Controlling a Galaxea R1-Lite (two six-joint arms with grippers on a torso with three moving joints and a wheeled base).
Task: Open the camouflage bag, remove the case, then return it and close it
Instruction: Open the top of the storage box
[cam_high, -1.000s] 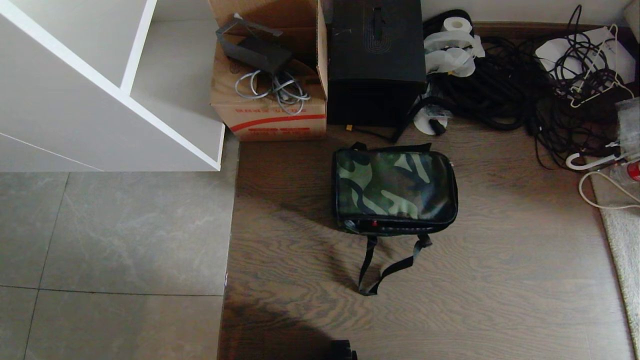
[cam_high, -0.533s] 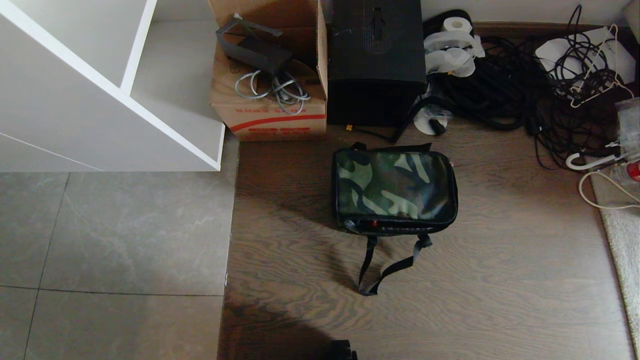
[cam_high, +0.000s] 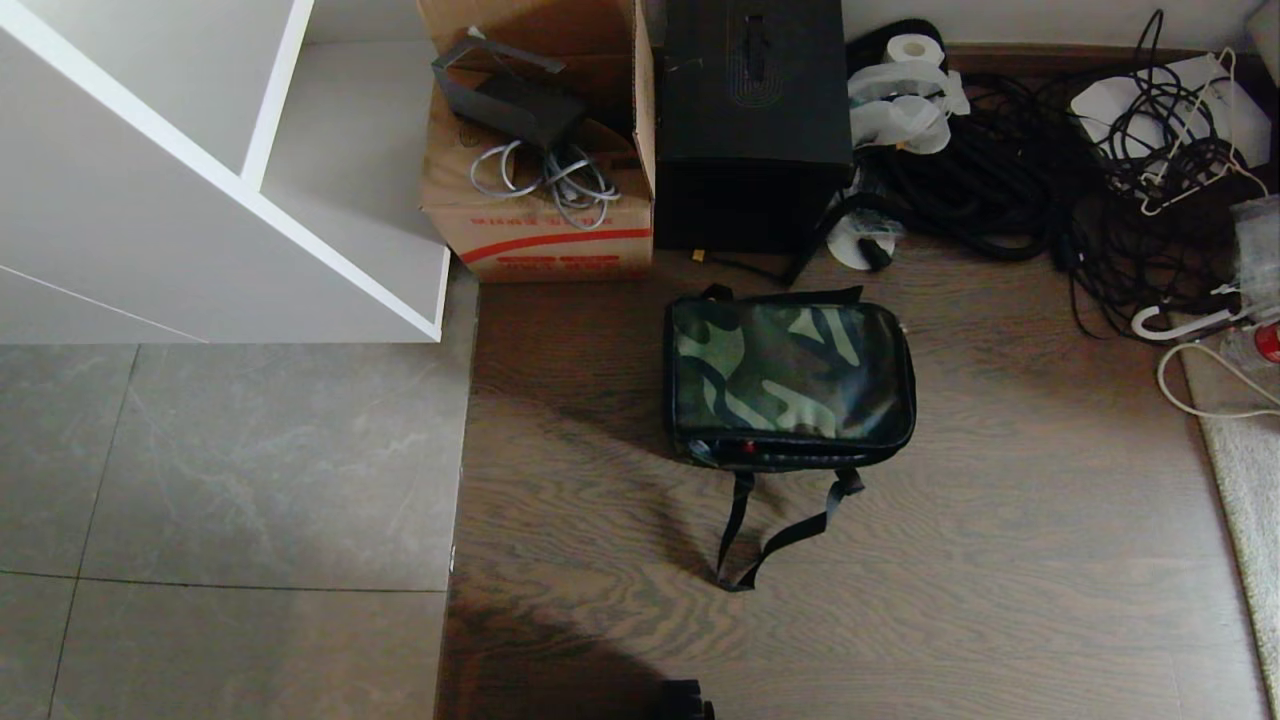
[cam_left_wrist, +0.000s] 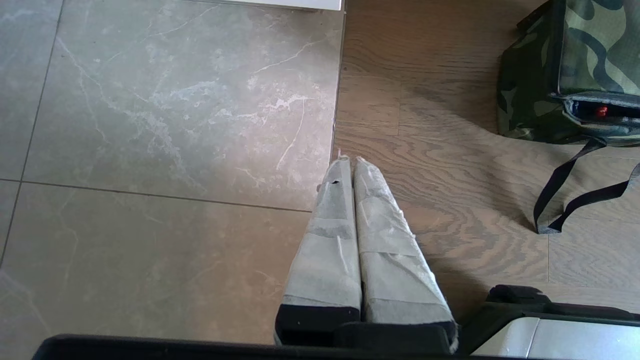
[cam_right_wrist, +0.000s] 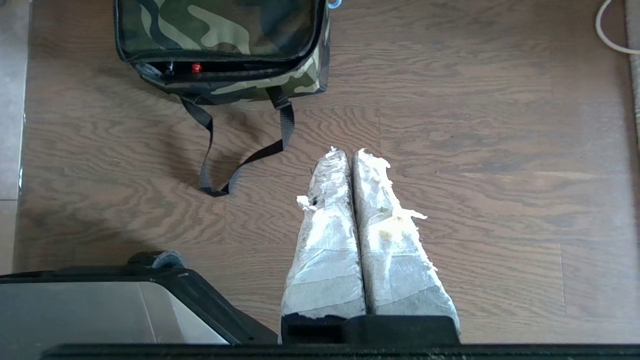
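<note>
The camouflage bag (cam_high: 787, 370) lies flat on the wooden floor, its black strap (cam_high: 770, 535) trailing toward me. A narrow gap on its near edge shows something red (cam_right_wrist: 196, 66). The case is hidden. My left gripper (cam_left_wrist: 351, 161) is shut and empty, hanging above the seam between tile and wood, left of the camouflage bag (cam_left_wrist: 582, 65). My right gripper (cam_right_wrist: 349, 152) is shut and empty too, above bare wood on the near side of the camouflage bag (cam_right_wrist: 220, 30), right of its strap (cam_right_wrist: 240, 155). Neither arm shows in the head view.
Behind the bag stand a tall black box (cam_high: 752, 120), a cardboard box (cam_high: 540, 170) with cables, and a heap of black cables (cam_high: 1050, 180). A white shelf unit (cam_high: 200, 170) is at the far left. A pale rug edge (cam_high: 1245, 470) lies right.
</note>
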